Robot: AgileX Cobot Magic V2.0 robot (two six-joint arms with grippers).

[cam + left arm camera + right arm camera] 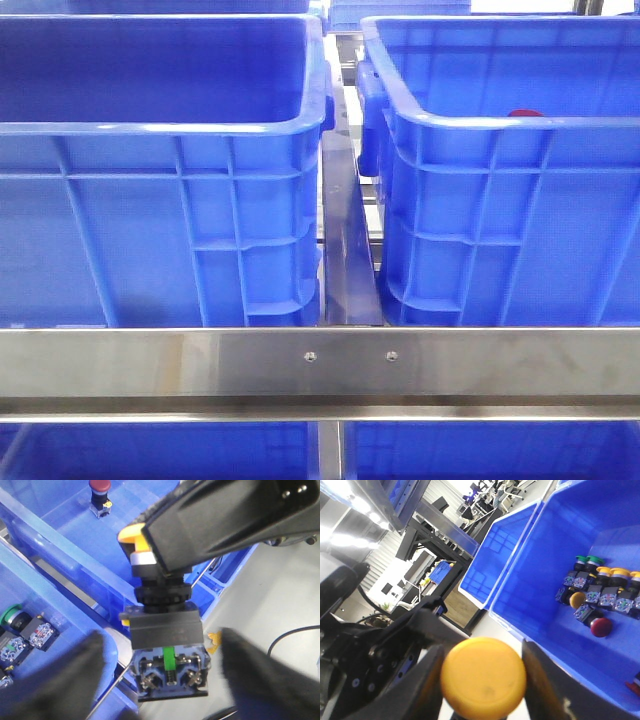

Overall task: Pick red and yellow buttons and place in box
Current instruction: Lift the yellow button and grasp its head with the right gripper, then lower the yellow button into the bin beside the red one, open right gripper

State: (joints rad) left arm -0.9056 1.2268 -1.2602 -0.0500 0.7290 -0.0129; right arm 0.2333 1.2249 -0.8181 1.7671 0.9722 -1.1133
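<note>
Front view: several blue crates | wrist views: right hand (482, 680) clamps yellow button (483, 677) | left hand (160, 680) apart

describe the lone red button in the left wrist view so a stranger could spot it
Find the blue crate beyond the rim from the one holding green-capped switches. On its floor the red button stands upright: a dark red mushroom cap on a small block. Unlike the yellow button held in the right gripper, it stands alone.

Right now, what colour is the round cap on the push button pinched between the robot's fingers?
Orange-yellow cap, clearest in the right wrist view.
</note>
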